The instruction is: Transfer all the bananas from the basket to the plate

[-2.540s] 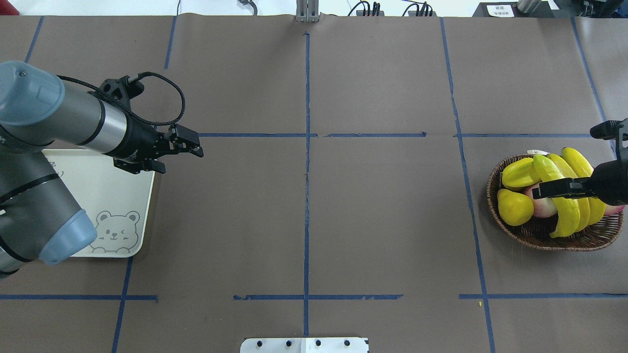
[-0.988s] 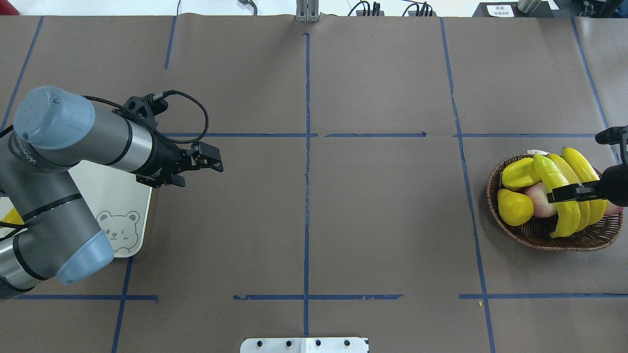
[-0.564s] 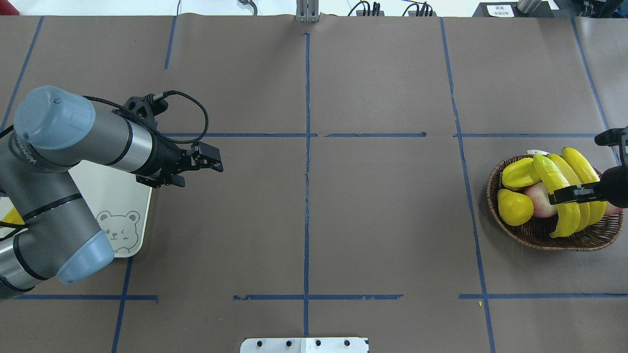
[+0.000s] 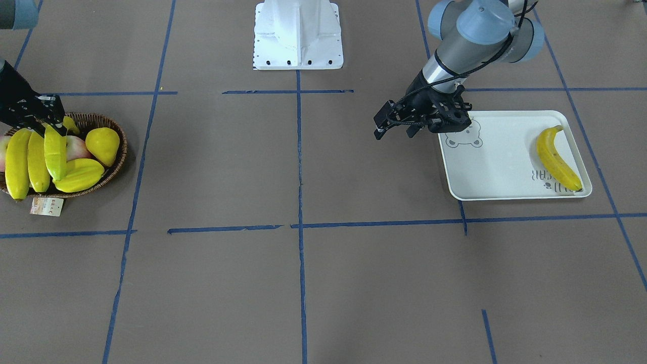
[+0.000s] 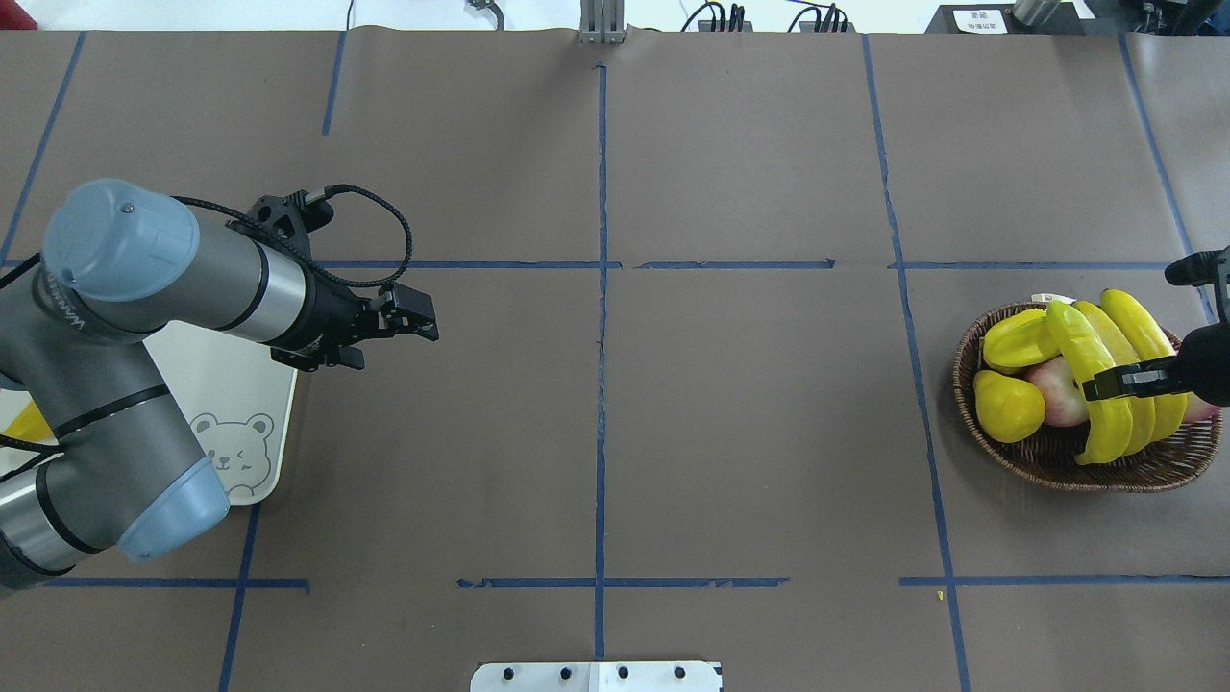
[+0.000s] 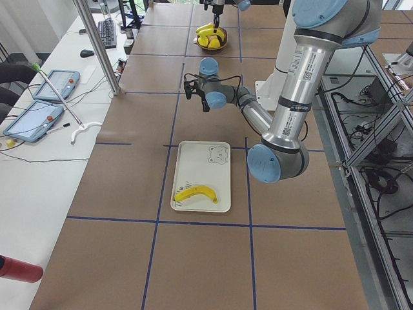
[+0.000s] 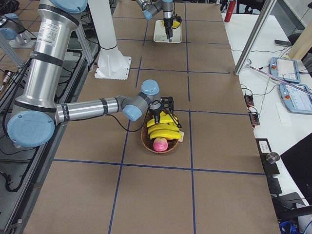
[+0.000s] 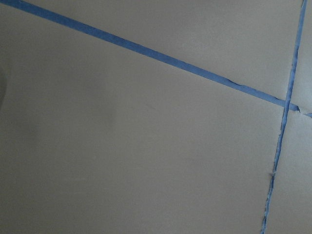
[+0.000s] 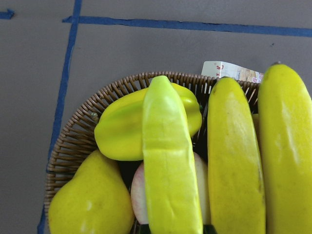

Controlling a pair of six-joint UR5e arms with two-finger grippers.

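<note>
Three bananas lie side by side in the wicker basket (image 5: 1134, 476) at the table's right end. My right gripper (image 5: 1095, 384) reaches in from the right and is shut on the greenish-yellow banana (image 5: 1071, 332) nearest the table's middle, which fills the centre of the right wrist view (image 9: 170, 161). The other two bananas (image 5: 1139, 322) lie beside it. Another banana (image 4: 556, 159) lies on the bear-printed plate (image 4: 505, 167) at the left end. My left gripper (image 4: 391, 129) hangs open and holds nothing over bare table, just off the plate's inner edge.
A starfruit (image 5: 1019, 338), a yellow pear (image 5: 1007, 407) and a pink peach (image 5: 1057, 399) share the basket. Its paper tag (image 4: 46, 206) lies on the table. Blue tape lines cross the brown cover; the white robot base (image 4: 297, 35) stands mid-table.
My left arm swung away from over the plate toward the table's middle. My right gripper drew back a little to the right across the bananas and now grips the nearest one.
</note>
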